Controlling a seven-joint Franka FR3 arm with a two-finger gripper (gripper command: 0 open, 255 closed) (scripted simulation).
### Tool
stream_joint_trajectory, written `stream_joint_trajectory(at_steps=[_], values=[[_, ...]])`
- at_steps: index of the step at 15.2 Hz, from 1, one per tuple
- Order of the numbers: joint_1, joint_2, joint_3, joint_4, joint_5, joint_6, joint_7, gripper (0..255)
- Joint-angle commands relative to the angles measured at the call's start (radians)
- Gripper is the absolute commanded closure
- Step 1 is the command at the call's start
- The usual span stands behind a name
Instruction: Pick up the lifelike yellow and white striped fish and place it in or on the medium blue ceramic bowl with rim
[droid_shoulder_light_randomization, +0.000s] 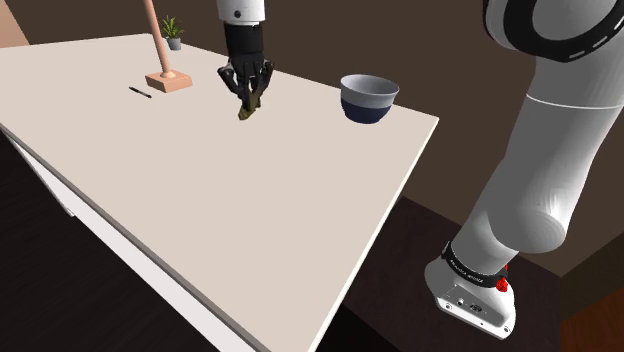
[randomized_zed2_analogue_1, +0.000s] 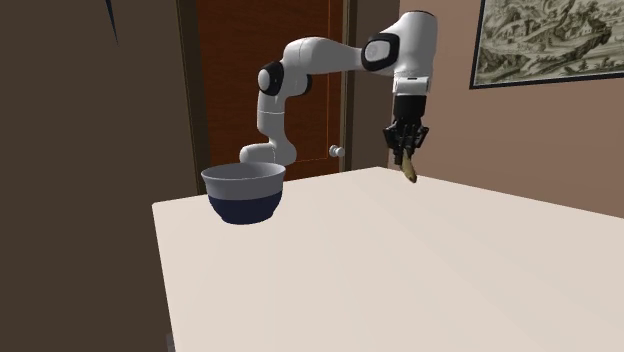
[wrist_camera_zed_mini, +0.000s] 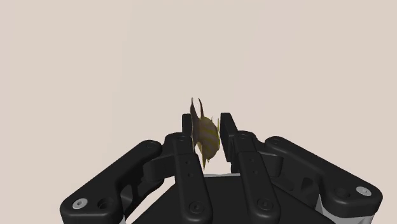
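Fish (wrist_camera_zed_mini: 207, 141) clasped in gripper (wrist_camera_zed_mini: 207, 122), hanging past its fingertips

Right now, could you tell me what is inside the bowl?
Inside the bowl I see its pale inner wall, with nothing above the rim. Its near wall hides the bottom. The fish hangs in the hand, apart.

Pale beige rectangular table top (droid_shoulder_light_randomization: 200, 190), dark brown floor (droid_shoulder_light_randomization: 420, 240) below; brown walls (randomized_zed2_analogue_1: 90, 120), reddish-brown wooden door (randomized_zed2_analogue_1: 225, 90), framed greyish map-like picture (randomized_zed2_analogue_1: 552, 40), small green potted plant (droid_shoulder_light_randomization: 173, 32) at table's far corner
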Motion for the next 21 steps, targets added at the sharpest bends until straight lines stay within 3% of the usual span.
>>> stream_joint_trajectory(at_steps=[1, 16, 17, 21], values=[[0.001, 0.003, 0.001, 0.031, -0.001, -0.029, 0.001, 255], [0.020, 0.077, 0.005, 0.340, -0.019, -0.265, 0.011, 255], [0.020, 0.078, 0.005, 0.345, -0.019, -0.269, 0.011, 255], [-0.049, -0.030, -0.027, 0.201, 0.008, -0.231, -0.081, 255]])
